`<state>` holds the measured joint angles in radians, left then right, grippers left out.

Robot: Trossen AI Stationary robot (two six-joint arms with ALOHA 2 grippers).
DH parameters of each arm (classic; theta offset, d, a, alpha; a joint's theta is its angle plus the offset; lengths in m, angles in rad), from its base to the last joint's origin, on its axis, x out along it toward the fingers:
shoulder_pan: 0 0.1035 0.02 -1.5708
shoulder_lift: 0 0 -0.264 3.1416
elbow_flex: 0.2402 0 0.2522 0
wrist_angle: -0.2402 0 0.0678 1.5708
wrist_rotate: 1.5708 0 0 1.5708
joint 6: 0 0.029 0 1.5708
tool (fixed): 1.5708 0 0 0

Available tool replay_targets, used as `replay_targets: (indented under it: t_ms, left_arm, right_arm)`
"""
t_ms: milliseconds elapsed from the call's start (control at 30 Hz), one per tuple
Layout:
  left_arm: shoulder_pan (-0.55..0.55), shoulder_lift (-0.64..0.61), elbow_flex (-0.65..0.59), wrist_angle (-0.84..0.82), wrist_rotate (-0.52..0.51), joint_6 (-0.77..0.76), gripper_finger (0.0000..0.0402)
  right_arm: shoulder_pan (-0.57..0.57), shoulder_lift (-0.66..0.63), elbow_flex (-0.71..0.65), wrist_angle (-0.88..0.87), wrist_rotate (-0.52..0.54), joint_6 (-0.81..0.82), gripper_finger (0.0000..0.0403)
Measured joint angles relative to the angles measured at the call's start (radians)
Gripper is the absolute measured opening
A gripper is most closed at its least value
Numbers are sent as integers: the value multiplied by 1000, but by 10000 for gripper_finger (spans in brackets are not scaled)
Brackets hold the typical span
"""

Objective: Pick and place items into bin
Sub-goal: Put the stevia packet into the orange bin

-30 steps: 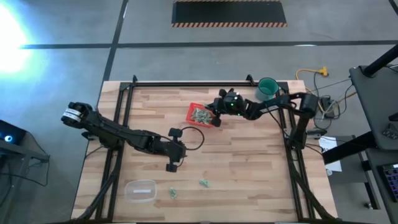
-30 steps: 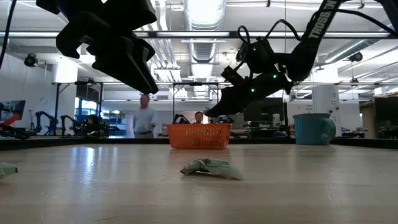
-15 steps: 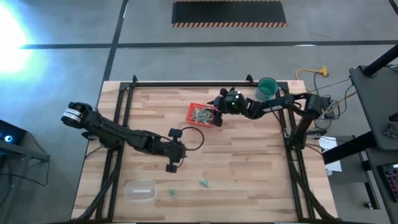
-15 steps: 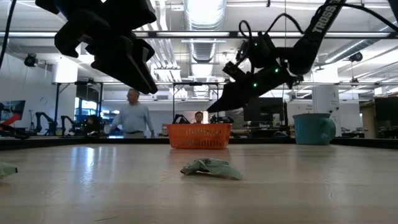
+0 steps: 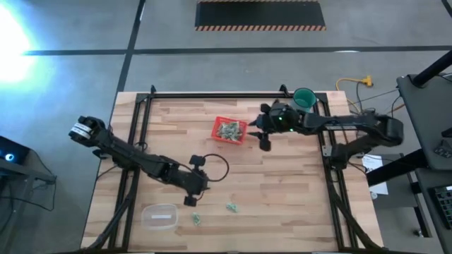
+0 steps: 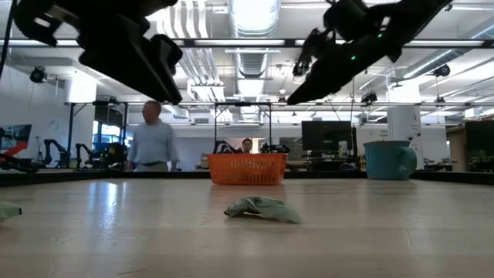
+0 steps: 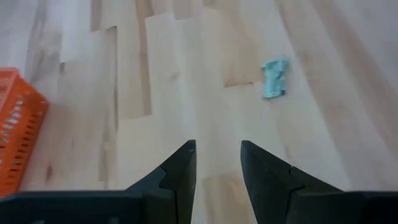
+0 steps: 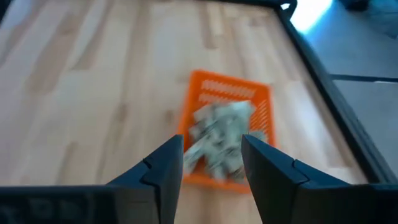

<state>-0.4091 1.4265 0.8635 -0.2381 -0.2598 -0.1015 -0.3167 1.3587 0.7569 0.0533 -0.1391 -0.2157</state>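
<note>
Red tray (image 5: pixel 229 131): table's twelve-o'clock half, holding a heap of pale wrappers (image 8: pixel 219 138). Right gripper (image 5: pixel 263 138) at its three o'clock, fingers parted, empty. Two loose wrappers (image 5: pixel 231 207) toward six; left gripper (image 5: pixel 188 201) close by at their twelve o'clock, parted, empty. No legible writing.

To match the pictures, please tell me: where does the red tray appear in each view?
High view: red tray, upper middle of the table, left of the right gripper.
Low view: far centre.
Left wrist view: cut off at the picture's edge.
Right wrist view: ahead, between the jaws.
Shared landmark: the wrappers piled in it.
</note>
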Motion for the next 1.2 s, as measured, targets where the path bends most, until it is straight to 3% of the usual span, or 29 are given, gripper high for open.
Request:
replay_targets:
  t_ms: [300, 667, 1000, 1200]
  left_arm:
    - [-102, 0, 7, 6, 0, -90, 109]
    - [-249, 21, 7, 21, 17, -258, 109]
    - [-316, 208, 93, 55, 26, -259, 109]
    - [-316, 319, 214, -63, 61, -260, 109]
  right_arm:
    - [91, -173, -85, -151, -4, -5, 138]
    - [108, -277, -128, -225, -4, 64, 134]
    - [118, -277, -131, -234, -3, 80, 123]
    - [122, -277, -131, -235, -3, 85, 122]
